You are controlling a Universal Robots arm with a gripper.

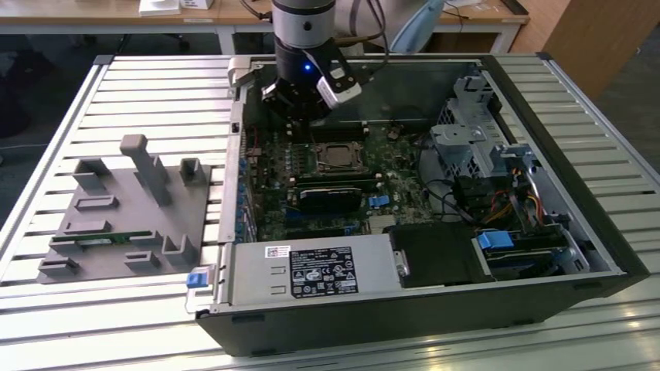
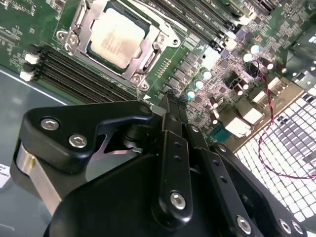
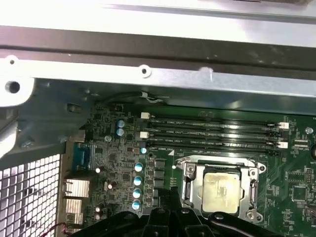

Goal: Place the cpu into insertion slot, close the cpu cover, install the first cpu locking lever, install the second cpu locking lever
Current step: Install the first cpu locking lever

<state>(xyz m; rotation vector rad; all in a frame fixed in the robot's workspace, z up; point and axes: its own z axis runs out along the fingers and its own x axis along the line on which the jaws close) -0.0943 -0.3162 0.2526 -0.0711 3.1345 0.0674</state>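
- Black metal gripper (image 2: 173,101): closed on nothing, poised just beside the insertion slot (image 2: 66,35), above the green board.
- Silvery-grey cpu (image 2: 117,37): seated in the slot, with the cpu cover (image 2: 148,57) apparently lying down around it; lever state hard to tell.
- Likely risk: closed tips slipping off a thin lever and striking cpu or cover.
- Farther out: memory slots (image 2: 74,74) and capacitors (image 2: 200,85), exposed to any sideways skid.
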